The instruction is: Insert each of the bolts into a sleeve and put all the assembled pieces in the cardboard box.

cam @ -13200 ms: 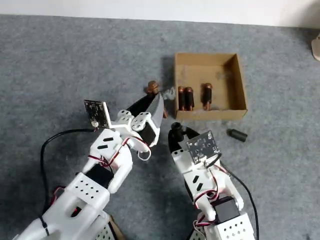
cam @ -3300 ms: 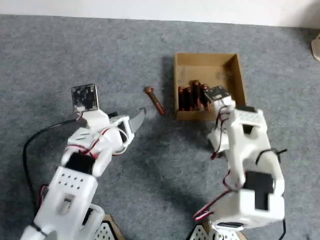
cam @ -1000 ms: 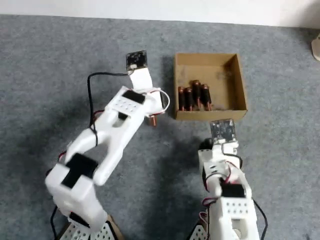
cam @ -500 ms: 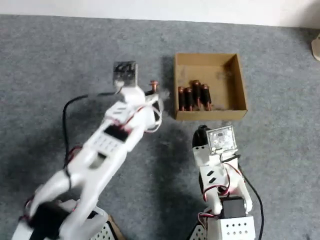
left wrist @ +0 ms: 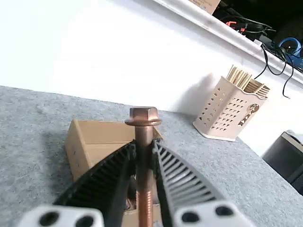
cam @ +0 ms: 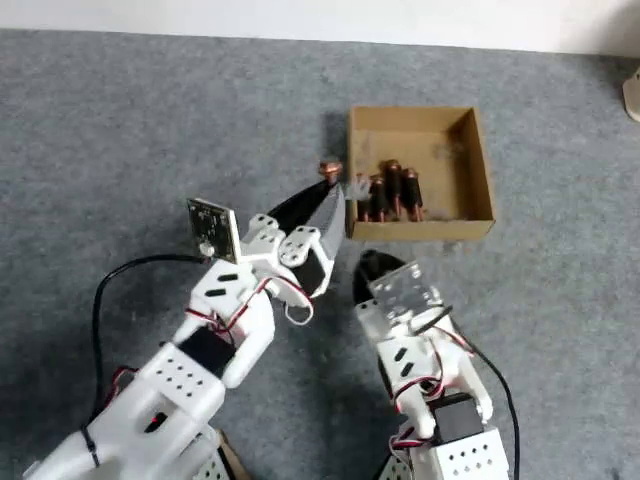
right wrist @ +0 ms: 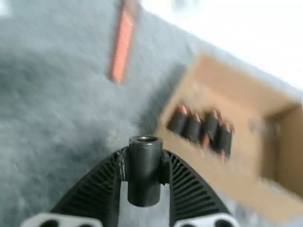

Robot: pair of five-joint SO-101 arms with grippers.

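We see the left hand (left wrist: 143, 145) clamped on the copper bolt (left wrist: 143, 118), which stands upright between its fingers, head uppermost, held over the grey bench (cam: 150, 120) just beside an outer wall of the cardboard box (cam: 420, 230). The right hand (right wrist: 144, 163) is closed around the black sleeve (right wrist: 143, 175), open bore facing up, close to the box. Four assembled pieces (cam: 390, 195) lie side by side inside the box, near the wall closest to the arms. A blurred orange streak beyond the sleeve is probably the bolt.
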